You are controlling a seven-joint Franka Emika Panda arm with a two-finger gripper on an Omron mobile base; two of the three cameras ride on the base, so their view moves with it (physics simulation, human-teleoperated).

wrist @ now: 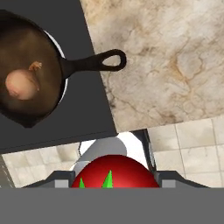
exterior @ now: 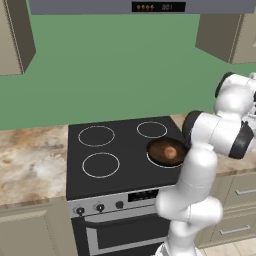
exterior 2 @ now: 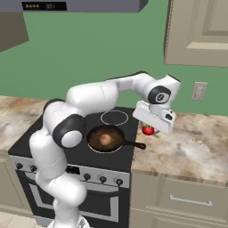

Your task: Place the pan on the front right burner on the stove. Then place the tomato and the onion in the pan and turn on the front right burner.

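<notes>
The pan (exterior 2: 105,138) sits on the front right burner (exterior: 150,156) of the stove (exterior: 120,165), covering most of the white ring so that only a thin arc shows at the pan's edge. Its long black handle points right, and in the hand view the loop at its end reaches over the stove's edge above the marbled tabletop (wrist: 166,65). The onion (wrist: 19,84) lies inside the pan, resting on the pan's floor near its middle; in the left base view it reads as a pale tan spot in the dark pan.

The tool (exterior 2: 152,129) hangs above the tabletop just right of the stove, past the end of the pan handle and well above the surface. The tomato (wrist: 114,171) is clamped between its fingers: in the hand view the red fruit with its green leaf tips fills the gap between the two finger tips at the bottom, and in the right base view it shows as a red ball (exterior 2: 148,130) just under the white hand. The tomato is clear of both the tabletop and the pan, to the right of the pan.

The other three burners are bare black glass. The stove's knobs (exterior 2: 102,179) line the silver front panel beside the small display.
</notes>
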